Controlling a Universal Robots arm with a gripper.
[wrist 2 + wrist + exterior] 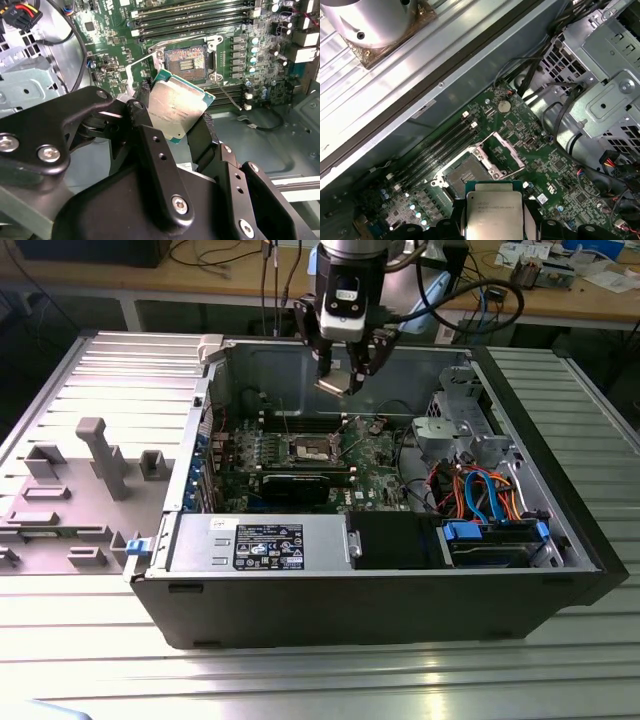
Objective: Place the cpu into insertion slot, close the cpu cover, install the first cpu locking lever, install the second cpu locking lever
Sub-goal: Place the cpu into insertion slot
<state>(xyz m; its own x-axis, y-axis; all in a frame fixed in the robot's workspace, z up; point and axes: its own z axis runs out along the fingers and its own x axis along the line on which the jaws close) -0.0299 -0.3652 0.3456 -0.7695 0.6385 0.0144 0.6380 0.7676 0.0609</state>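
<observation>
black gripper (175,115) links crowd the foreground of the second wrist view. its two fingers (150,145) are clamped on opposite edges of one cpu (172,102), which is held tilted with its silver-grey lid up and a green edge showing. one insertion slot (186,61) lies beyond it on the green motherboard (110,45), bare and dark in the centre, well apart from the chip. beside the slot run what look like four long memory slots (190,17). one thin wire lever (232,95) angles away from the socket's corner; whether a second is there is hard to make out.

the first wrist view shows the one cpu cover (509,148) swung up and open beside the socket, something the second wrist view leaves unclear. the chip's near edge is cut off in that picture.

the exterior view shows the gripper hanging over one open computer case (400,590) on a ribbed metal table (300,680). one grey fixture (100,455) sits at the exterior view's left.
</observation>
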